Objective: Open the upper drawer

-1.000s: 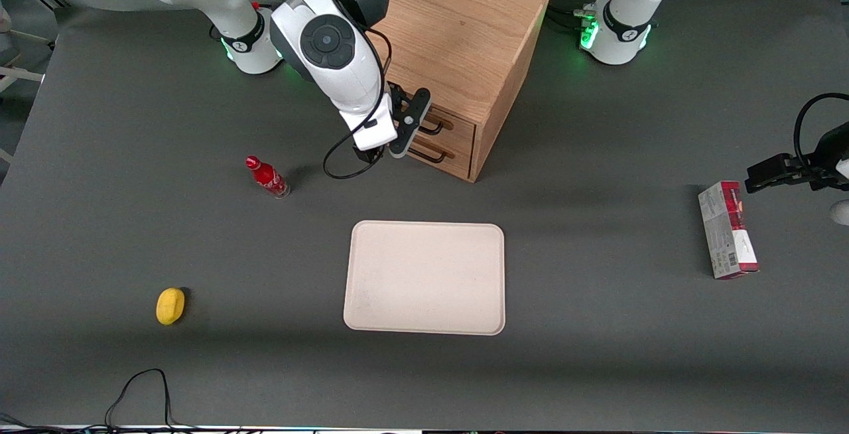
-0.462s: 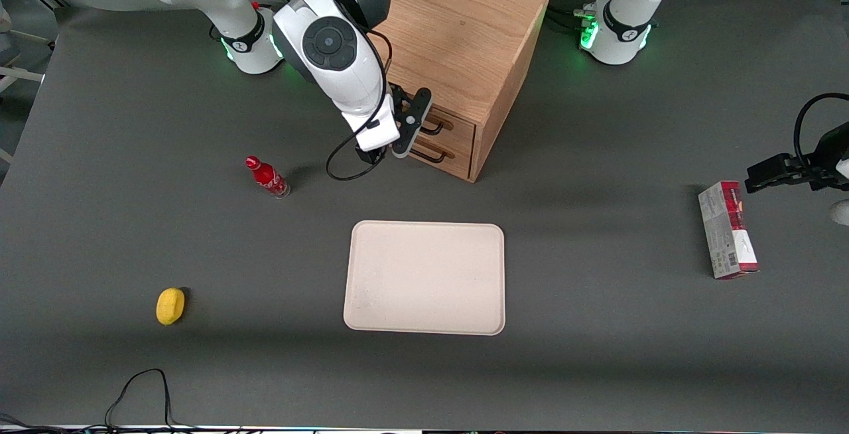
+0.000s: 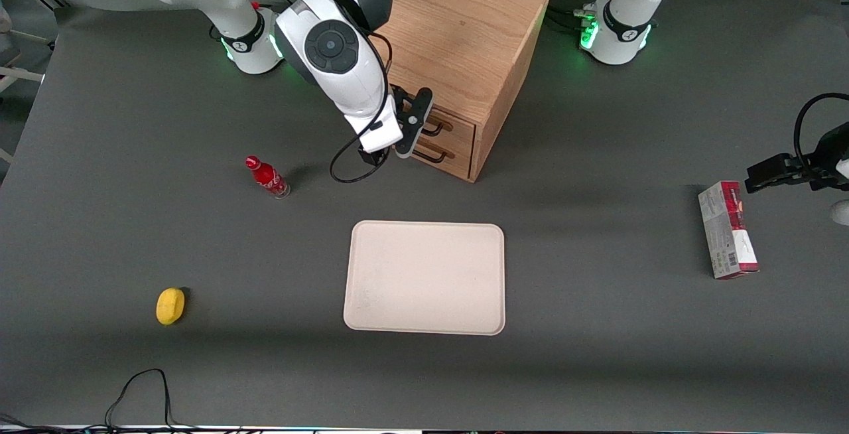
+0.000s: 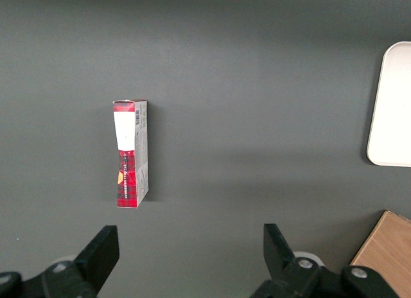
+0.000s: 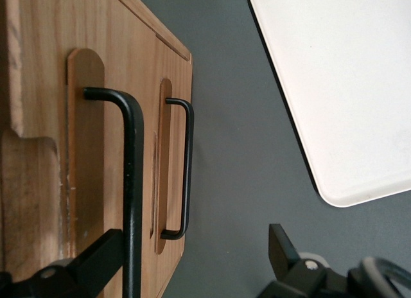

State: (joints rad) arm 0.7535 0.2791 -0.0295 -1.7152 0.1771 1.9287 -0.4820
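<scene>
A dark grey, matte tabletop (image 3: pixel 597 367) carries everything. At its edge farthest from the front camera, between the two arm bases, stands a boxy oak cabinet (image 3: pixel 464 29) with visible grain. The cabinet's front holds two flat drawer panels, each with a thin black wire handle on a rounded wooden backing strip. The upper drawer (image 3: pixel 457 125) sits just under the cabinet top and looks flush with the front, above the bottom drawer (image 3: pixel 448 155).

The gripper (image 3: pixel 412 125) is right in front of the upper drawer. In the right wrist view its fingers (image 5: pixel 96 259) are spread apart, with the upper drawer's handle (image 5: pixel 131 176) running close beside one finger; nothing is gripped. Contact with the bar cannot be confirmed. The bottom drawer's handle (image 5: pixel 186 169) lies free beside it.

A rectangular cream tray (image 3: pixel 424 278) with rounded corners lies nearer the front camera than the cabinet, near the tabletop's middle. A small red bottle (image 3: pixel 267 177) stands toward the working arm's end, near the gripper's looping black cable. A yellow, rounded object (image 3: pixel 170 305) rests closer to the front edge at that same end. A red and white carton (image 3: pixel 727 229) lies flat toward the parked arm's end.
</scene>
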